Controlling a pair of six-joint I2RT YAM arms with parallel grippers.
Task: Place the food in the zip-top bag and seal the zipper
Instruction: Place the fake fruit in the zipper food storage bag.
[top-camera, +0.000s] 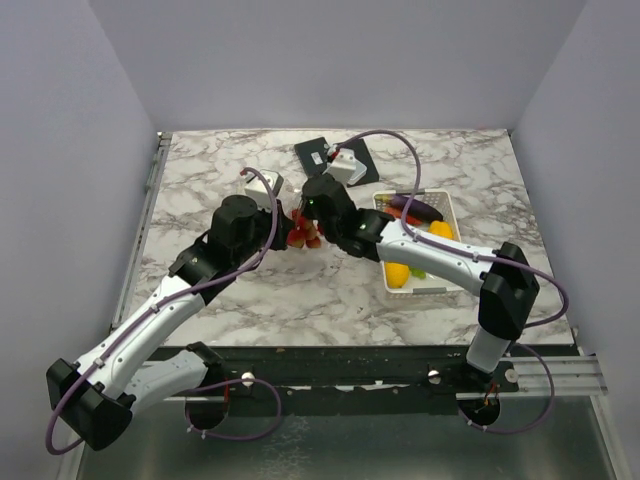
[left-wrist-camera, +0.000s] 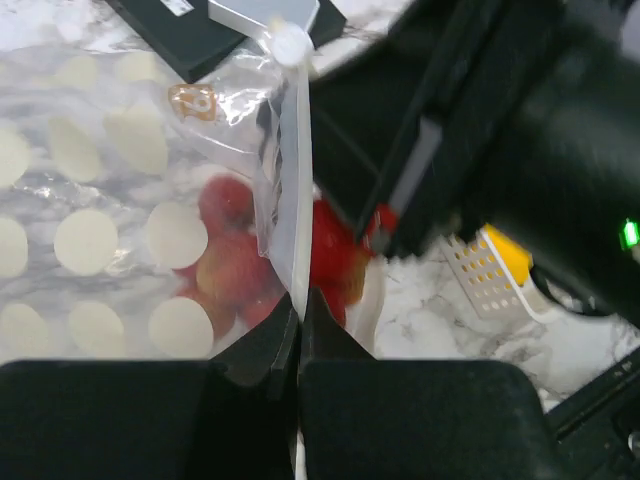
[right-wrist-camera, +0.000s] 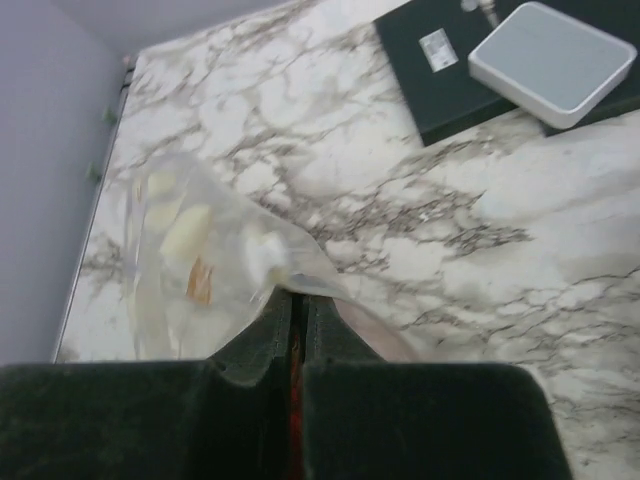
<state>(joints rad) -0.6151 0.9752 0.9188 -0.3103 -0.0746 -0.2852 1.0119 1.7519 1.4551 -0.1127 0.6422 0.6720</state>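
The zip-top bag (left-wrist-camera: 100, 200), clear with white dots, hangs between my two grippers near the table's middle (top-camera: 303, 236). Round red-and-yellow fruits show inside it. My left gripper (left-wrist-camera: 300, 300) is shut on the zipper (left-wrist-camera: 293, 200), the pale strip that runs up from its fingertips. My right gripper (right-wrist-camera: 297, 297) is shut on the bag's (right-wrist-camera: 190, 250) edge, with red showing between its jaws. In the top view the left gripper (top-camera: 291, 226) and right gripper (top-camera: 318, 214) meet tip to tip over the bag. A yellow lemon (top-camera: 398, 275) and purple eggplant (top-camera: 415, 208) lie in the basket.
A white perforated basket (top-camera: 447, 206) with more toy food stands right of the bag; its corner (left-wrist-camera: 480, 285) shows in the left wrist view. A black pad (top-camera: 315, 152) lies at the back, with a white box (right-wrist-camera: 550, 60) on it. Grey walls surround the marble table.
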